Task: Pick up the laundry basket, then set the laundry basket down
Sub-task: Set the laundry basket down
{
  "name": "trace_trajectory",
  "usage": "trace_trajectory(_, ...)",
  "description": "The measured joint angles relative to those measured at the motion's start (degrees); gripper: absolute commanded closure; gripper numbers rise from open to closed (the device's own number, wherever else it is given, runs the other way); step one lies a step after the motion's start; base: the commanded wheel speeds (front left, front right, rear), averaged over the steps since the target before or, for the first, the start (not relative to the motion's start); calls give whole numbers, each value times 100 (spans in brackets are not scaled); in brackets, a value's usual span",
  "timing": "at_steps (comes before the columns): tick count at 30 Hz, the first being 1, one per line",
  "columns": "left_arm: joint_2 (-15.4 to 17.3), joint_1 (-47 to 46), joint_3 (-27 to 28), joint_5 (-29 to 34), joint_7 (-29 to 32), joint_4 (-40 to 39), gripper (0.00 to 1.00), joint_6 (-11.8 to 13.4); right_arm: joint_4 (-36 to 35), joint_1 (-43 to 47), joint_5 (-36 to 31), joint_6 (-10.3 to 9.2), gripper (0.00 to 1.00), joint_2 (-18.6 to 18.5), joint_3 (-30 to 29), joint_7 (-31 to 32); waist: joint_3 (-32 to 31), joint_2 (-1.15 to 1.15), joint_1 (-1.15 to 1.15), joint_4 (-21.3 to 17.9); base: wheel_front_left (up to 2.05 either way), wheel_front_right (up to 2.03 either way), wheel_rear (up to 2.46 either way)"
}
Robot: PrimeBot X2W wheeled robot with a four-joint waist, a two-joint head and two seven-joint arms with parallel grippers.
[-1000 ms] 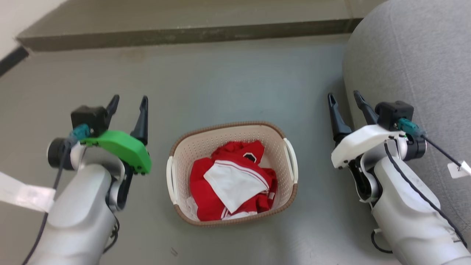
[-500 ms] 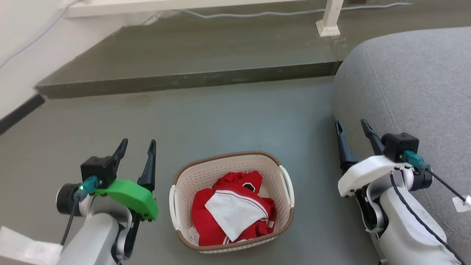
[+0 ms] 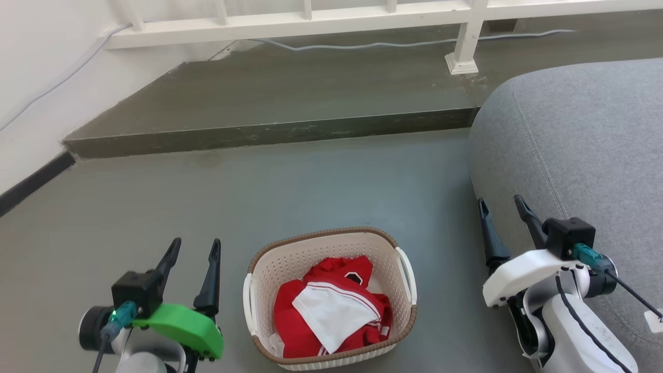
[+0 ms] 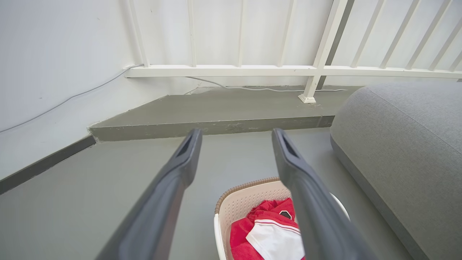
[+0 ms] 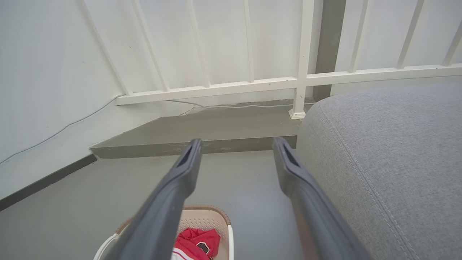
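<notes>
left claw (image 3: 196,243) has a green shell (image 3: 181,324), right claw (image 3: 500,201) a white one; dark fingers (image 3: 211,280), teal plugs (image 3: 585,254).

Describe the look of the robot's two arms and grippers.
The left gripper carries a bright green cover, the right gripper a white cover. Each has two long, dark, tapering jaws, a black box with a teal plug and a black cable, on a pale grey forearm. A white tag hangs on the right cable.

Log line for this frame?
laundry basket: on floor, not held, red-and-white clothes inside | left gripper: open, left of basket, apart | right gripper: open, right of basket, beside grey sofa
</notes>
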Motion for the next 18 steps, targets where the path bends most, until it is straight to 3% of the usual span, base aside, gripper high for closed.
trace_trajectory(18, -47, 1027, 697, 453, 0, -614, 0, 25, -597, 556, -157, -52, 0, -15, -32, 0, -151, 0, 0, 60, 0, 0, 0)
